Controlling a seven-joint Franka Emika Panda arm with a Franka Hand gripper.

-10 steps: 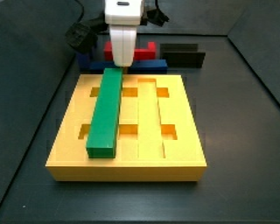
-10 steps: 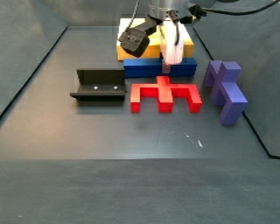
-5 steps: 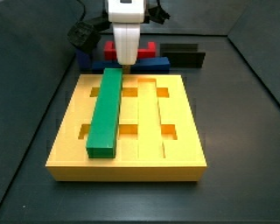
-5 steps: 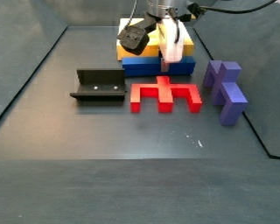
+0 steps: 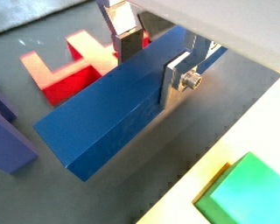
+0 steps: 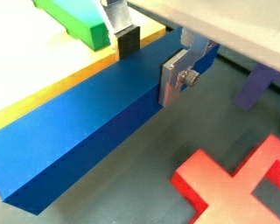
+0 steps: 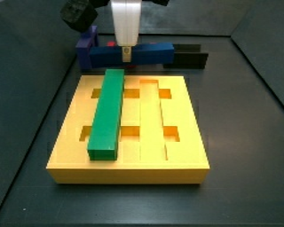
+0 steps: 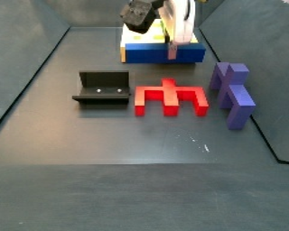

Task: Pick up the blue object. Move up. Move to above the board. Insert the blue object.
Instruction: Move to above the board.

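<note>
My gripper (image 5: 154, 57) is shut on the blue object (image 5: 119, 105), a long royal-blue bar, gripped near its middle across its width. In both side views the gripper (image 7: 127, 53) (image 8: 173, 47) holds the blue object (image 7: 151, 53) (image 8: 165, 52) level, above the floor, just beyond the far end of the yellow board (image 7: 180, 133). A wrist view shows the gripper (image 6: 152, 59) with the blue object (image 6: 84, 131) alongside the board's edge (image 6: 38, 61). The green bar (image 7: 106, 111) lies in the board's left groove.
A red comb-shaped piece (image 8: 169, 97) and a purple stepped block (image 8: 231, 90) stand on the floor near the bar. The dark fixture (image 8: 98, 87) stands beside the red piece. Dark walls enclose the floor.
The gripper has risen with the blue object, which has left the floor and now hangs higher in both side views. Nothing else moved.
</note>
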